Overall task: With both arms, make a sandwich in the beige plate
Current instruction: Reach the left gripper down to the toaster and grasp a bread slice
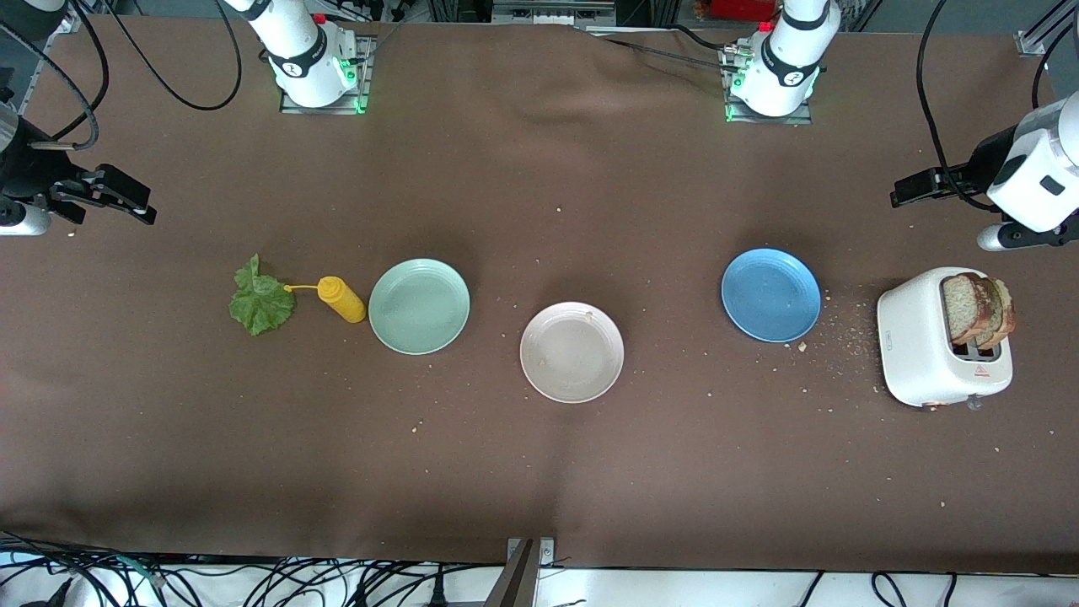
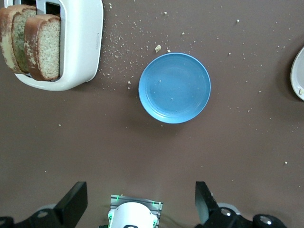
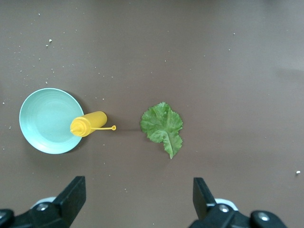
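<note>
The beige plate lies bare at the table's middle; its edge shows in the left wrist view. Brown bread slices stand up out of a white toaster at the left arm's end. A green lettuce leaf lies flat on the cloth at the right arm's end. My left gripper is open and empty, up over bare cloth near the toaster. My right gripper is open and empty, up over bare cloth near the lettuce.
A yellow squeeze bottle lies between the lettuce and a mint-green plate. A blue plate lies between the beige plate and the toaster. Crumbs are scattered round the toaster.
</note>
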Robot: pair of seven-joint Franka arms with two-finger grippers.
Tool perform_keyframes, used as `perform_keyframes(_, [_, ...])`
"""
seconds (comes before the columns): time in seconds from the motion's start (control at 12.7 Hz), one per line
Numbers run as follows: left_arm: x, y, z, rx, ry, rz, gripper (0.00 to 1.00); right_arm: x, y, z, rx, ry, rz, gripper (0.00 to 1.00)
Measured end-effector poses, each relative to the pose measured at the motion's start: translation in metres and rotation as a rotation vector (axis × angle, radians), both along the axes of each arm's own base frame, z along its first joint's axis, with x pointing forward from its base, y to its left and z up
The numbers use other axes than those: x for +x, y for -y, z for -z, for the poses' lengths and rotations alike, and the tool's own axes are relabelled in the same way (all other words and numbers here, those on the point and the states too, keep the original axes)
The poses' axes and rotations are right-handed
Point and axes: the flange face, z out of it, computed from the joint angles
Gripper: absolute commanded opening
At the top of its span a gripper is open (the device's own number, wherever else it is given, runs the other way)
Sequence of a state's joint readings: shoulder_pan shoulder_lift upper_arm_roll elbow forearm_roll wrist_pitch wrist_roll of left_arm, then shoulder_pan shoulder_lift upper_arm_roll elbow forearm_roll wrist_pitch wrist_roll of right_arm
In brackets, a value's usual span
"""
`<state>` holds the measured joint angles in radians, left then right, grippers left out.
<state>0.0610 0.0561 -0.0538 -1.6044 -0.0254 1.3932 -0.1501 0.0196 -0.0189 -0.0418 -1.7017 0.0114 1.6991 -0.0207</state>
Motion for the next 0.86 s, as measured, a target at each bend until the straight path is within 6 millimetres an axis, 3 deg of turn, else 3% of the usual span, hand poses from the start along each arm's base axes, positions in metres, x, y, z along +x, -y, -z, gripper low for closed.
perform_keyframes(0.39, [0.000, 0.000, 0.001, 0.000, -0.002, 0.001, 1.00, 0.000, 0.000, 0.000, 0.000, 0.000, 0.000, 1.00])
perform_keyframes(0.86, [0.008, -0.010, 0.020, -0.002, -0.037, -0.016, 1.00, 0.000, 0.000, 0.000, 0.000, 0.000, 0.000, 1.00])
